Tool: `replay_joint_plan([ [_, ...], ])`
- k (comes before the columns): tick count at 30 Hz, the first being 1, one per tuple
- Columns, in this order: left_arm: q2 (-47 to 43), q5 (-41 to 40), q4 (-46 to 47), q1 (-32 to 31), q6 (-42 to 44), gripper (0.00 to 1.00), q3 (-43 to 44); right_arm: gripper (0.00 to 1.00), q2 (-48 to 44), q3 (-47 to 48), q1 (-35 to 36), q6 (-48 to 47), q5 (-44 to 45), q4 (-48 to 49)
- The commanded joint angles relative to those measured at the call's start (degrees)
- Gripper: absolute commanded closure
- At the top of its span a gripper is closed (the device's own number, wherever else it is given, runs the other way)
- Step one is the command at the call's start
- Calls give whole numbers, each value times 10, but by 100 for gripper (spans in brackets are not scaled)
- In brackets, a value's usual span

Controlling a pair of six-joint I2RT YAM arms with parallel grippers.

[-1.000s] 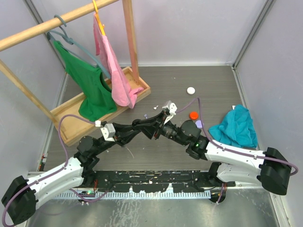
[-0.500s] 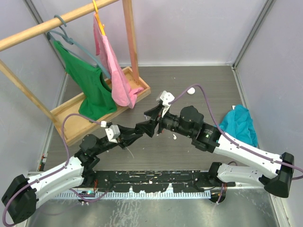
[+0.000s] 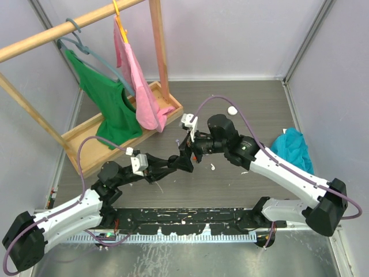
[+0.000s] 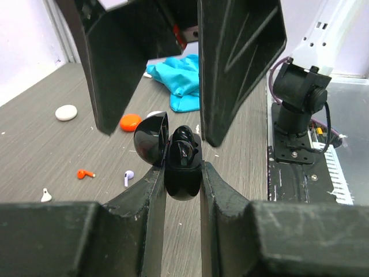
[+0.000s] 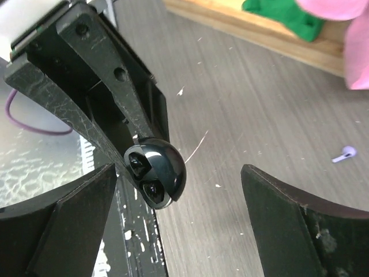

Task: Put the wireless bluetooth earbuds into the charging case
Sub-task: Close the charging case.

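Left fingers (image 4: pixel 151 199) clamp the open black charging case (image 5: pixel 162 164) above the tabletop's middle, with black earbuds (image 4: pixel 183 144) seated inside. Right fingers (image 5: pixel 75 222) are spread wide and empty, facing it. The loose red earbud (image 4: pixel 85 173) and lilac earbud (image 4: pixel 128 176) look light and slick, and are probably best pinched across the bulb.

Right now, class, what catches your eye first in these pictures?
At centre, the left pincer clamps an open black case with black earbuds inside, and the right pincer gapes around it. Back left, a green top and pink top hang on a wooden rack.
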Motion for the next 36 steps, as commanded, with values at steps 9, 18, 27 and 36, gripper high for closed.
replay_joint_plan([
  [9,25,-4,18,-1,-5,100,31,6,38,41,-2,-57,-153,-28],
  [18,37,-53,0,-1,-24,100,27,8,23,40,-4,-92,-177,-59],
  [27,27,-102,-45,0,-53,100,17,8,12,29,-5,-97,-150,-69],
  [36,-17,-267,-183,0,-185,96,-1,7,-9,-18,-7,-21,117,-24],
])
